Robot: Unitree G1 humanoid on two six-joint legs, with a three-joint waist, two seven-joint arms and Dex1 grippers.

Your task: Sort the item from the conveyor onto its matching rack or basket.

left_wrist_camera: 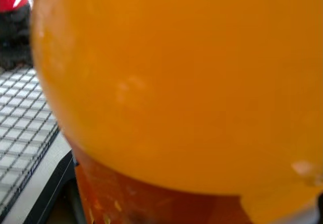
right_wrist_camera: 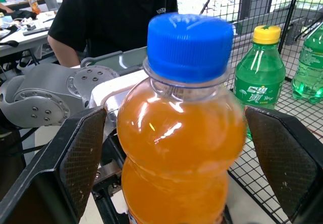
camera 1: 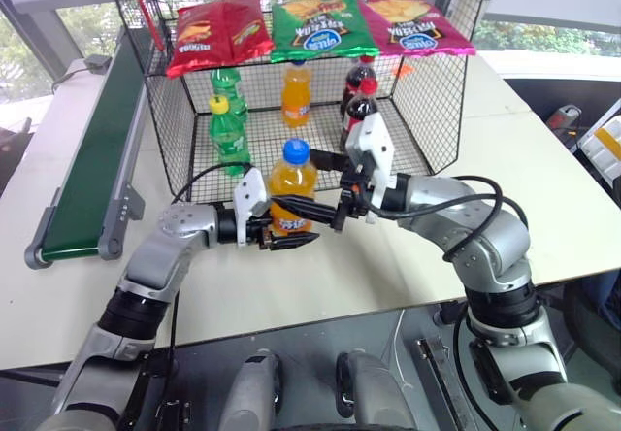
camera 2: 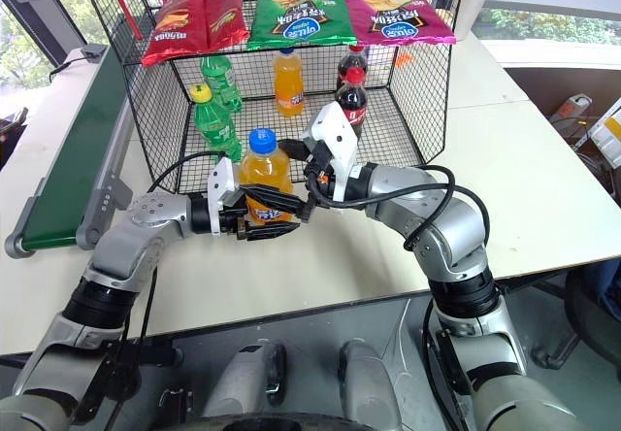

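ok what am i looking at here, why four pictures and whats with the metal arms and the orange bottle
It is a humanoid robot with two grey metal arms, each ending in a two-fingered black gripper. The two wide pictures come from cameras in its head, looking down over the arms. The two close-ups come from cameras on its wrists.

The left gripper is shut on a small clear plastic bottle of orange soda with a blue cap, held upright low on its body. The right gripper has its pads either side of the bottle's upper part, with gaps showing, so it is not gripping.

On the white table stand a large black wire-mesh cage holding green, orange and cola bottles, with crisp bags on top, and a long dark green conveyor belt. A person in black sits behind.
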